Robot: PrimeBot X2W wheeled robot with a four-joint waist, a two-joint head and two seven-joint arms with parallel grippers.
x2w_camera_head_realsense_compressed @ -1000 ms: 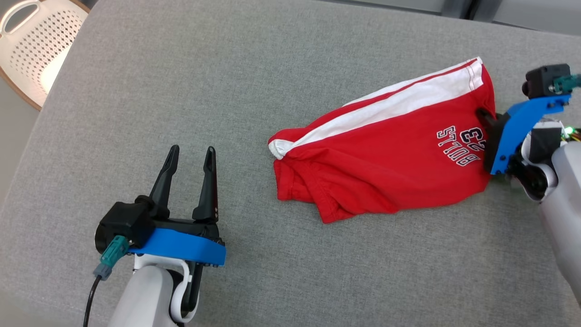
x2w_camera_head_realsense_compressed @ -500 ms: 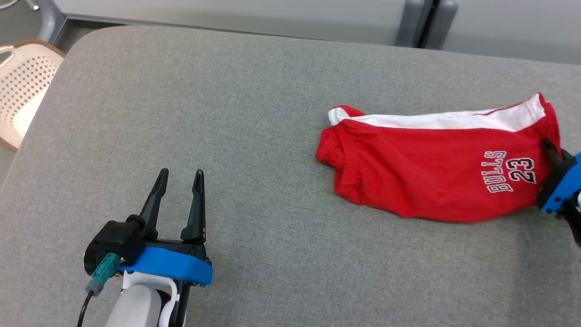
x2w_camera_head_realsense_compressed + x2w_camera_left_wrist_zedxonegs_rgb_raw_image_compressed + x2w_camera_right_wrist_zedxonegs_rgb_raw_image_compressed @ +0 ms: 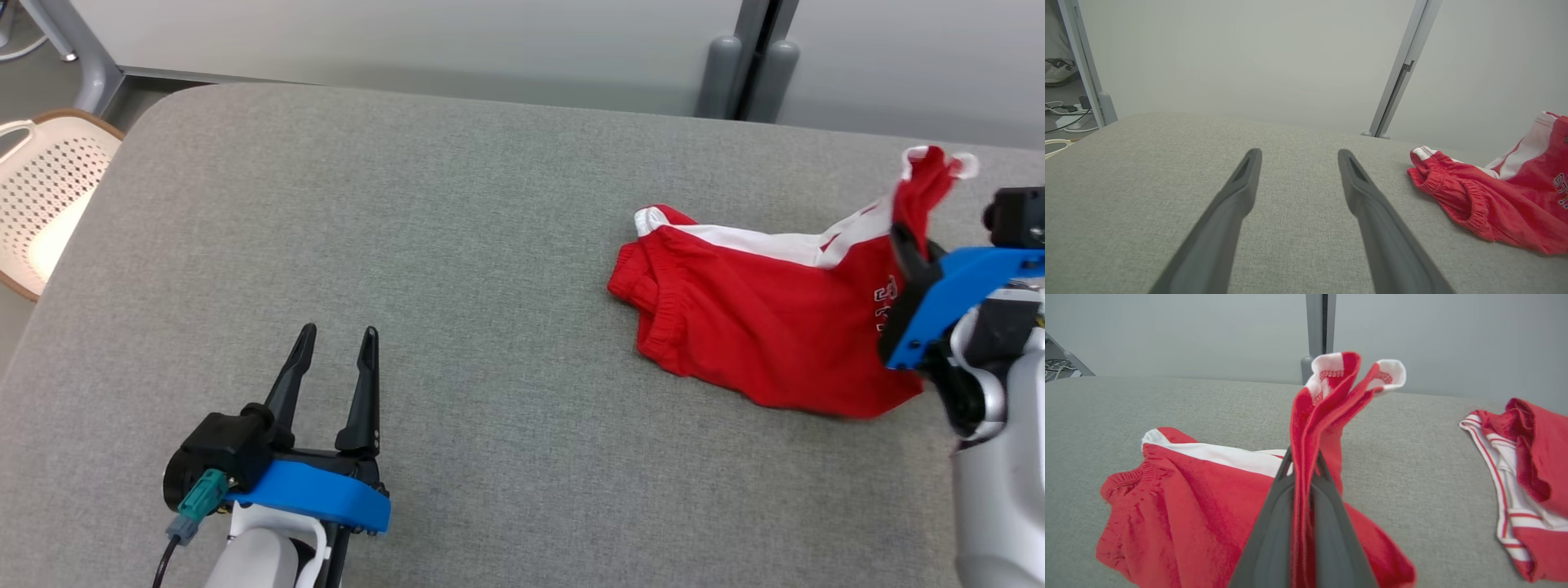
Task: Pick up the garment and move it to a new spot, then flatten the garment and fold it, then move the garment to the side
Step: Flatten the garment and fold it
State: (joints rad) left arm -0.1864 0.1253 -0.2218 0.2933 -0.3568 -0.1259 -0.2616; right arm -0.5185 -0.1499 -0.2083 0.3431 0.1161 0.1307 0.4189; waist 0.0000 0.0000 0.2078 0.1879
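Observation:
The garment (image 3: 751, 327) is a pair of red shorts with a white side stripe, lying on the right part of the grey cushioned surface (image 3: 449, 204). My right gripper (image 3: 902, 237) is shut on its right edge and holds that edge up, bunched, with the white hem sticking out above the fingers. In the right wrist view the pinched fold of the garment (image 3: 1208, 498) rises between the closed fingertips of the right gripper (image 3: 1303, 457). My left gripper (image 3: 336, 335) stands open and empty at the lower left, well apart from the garment (image 3: 1494, 200); its spread fingers show as the left gripper (image 3: 1297, 153).
A second red and white piece of clothing (image 3: 1527, 465) lies further right on the surface. A white perforated basket (image 3: 41, 196) stands past the surface's left edge. Pale wall panels with a grey post (image 3: 739, 73) close off the far side.
The head camera has shifted. The right gripper has raised the garment's right edge, which now stands bunched instead of lying flat. The left gripper stays open in place.

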